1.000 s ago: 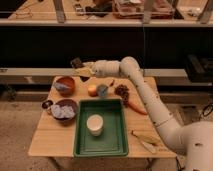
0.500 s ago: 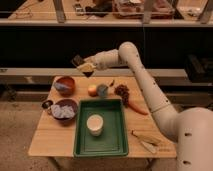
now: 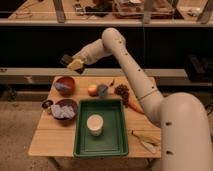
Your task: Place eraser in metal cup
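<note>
My gripper hangs in the air above the table's far left, over the far brown bowl. It is shut on the eraser, a small black block that sticks out at its tip. The metal cup, tiny, round and dark, stands on the table's left edge, left of the near brown bowl. It is below the gripper and nearer the front. The arm reaches in from the right, over the table.
A green tray in the middle holds a white cup. An apple, a grey-blue cup, a dark grape cluster and a carrot lie along the back right. Pale items lie at the front right.
The gripper has moved left with the eraser, from above the apple and grey-blue cup to above the far brown bowl.
</note>
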You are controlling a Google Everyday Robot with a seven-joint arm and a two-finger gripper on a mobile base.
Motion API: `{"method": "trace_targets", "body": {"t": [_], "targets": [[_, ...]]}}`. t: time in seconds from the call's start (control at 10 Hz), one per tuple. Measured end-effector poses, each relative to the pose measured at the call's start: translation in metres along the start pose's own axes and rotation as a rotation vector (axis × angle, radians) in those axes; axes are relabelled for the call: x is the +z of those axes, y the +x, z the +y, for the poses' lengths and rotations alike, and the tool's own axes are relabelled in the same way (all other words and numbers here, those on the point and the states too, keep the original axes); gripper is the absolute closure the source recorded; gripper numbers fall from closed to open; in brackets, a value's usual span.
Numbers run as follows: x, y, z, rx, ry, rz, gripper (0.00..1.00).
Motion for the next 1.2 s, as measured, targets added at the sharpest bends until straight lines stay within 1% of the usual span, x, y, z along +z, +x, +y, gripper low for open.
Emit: {"method": "trace_targets", "body": {"t": [0.1,0.3,0.5,0.8,1.0,1.2], "targets": [[0.024,0.005,-0.009,-0.029,0.034,-0.052,1.00],[0.061,0.007,-0.027,-0.075,0.087,-0.134,1.00],[0.085,0.002,-0.038,-0.104,0.131,-0.207,1.00],[0.110,-0.005,-0.045,-0.131,0.177,-0.251,1.00],[0.119,-0.010,-0.047,-0.145,0.186,-0.265,1.00],[0.133,-0.008,-0.052,-0.170,0.198,-0.283,1.00]]}}
